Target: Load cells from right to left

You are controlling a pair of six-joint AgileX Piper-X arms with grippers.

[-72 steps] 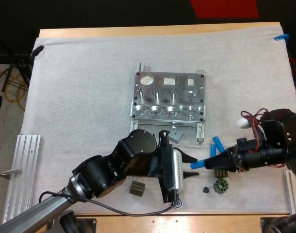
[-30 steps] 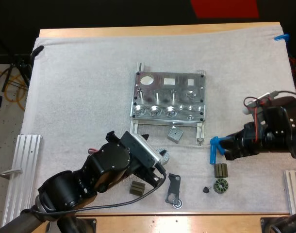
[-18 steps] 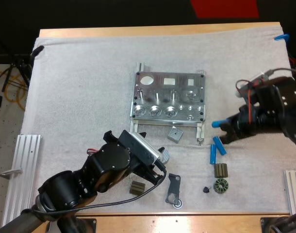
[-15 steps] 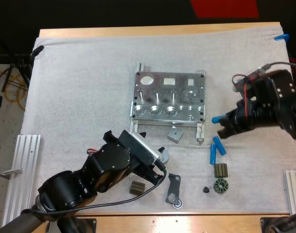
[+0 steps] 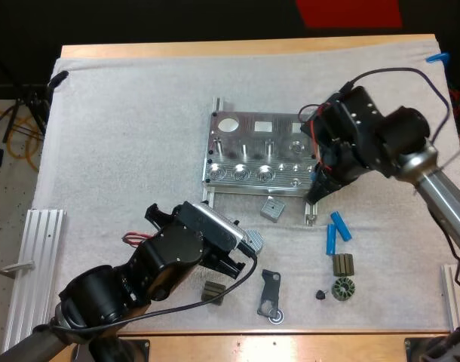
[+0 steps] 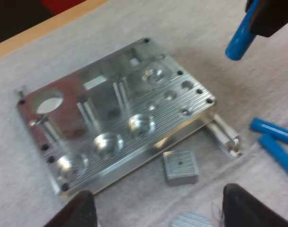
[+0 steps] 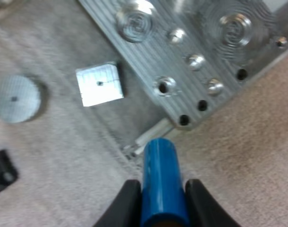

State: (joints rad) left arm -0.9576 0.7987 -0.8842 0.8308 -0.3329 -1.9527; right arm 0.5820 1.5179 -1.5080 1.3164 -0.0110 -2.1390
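The metal fixture (image 5: 260, 149) lies flat at the mat's middle, its round pockets (image 6: 141, 125) bare. My right gripper (image 5: 317, 194) hangs at the fixture's near right corner, shut on a blue cylinder (image 7: 160, 163) that points at the mat just off that corner (image 7: 191, 118). Two more blue cylinders (image 5: 335, 231) lie on the mat to the right of it. My left gripper (image 5: 243, 262) hovers in front of the fixture, open, its fingers (image 6: 80, 213) wide apart with nothing between them. The held cylinder (image 6: 241, 38) also shows beyond the fixture in the left wrist view.
A small grey metal block (image 5: 271, 208) and a ribbed disc (image 5: 251, 241) lie in front of the fixture. Dark parts (image 5: 342, 265) (image 5: 342, 287) (image 5: 213, 290) and a black bracket (image 5: 270, 296) sit near the front edge. Aluminium rails (image 5: 34, 264) (image 5: 456, 294) flank the mat.
My right gripper kept hold of a blue cylinder and swung away to the fixture's near right corner. My left arm drew back from the right side, then barely shifted.
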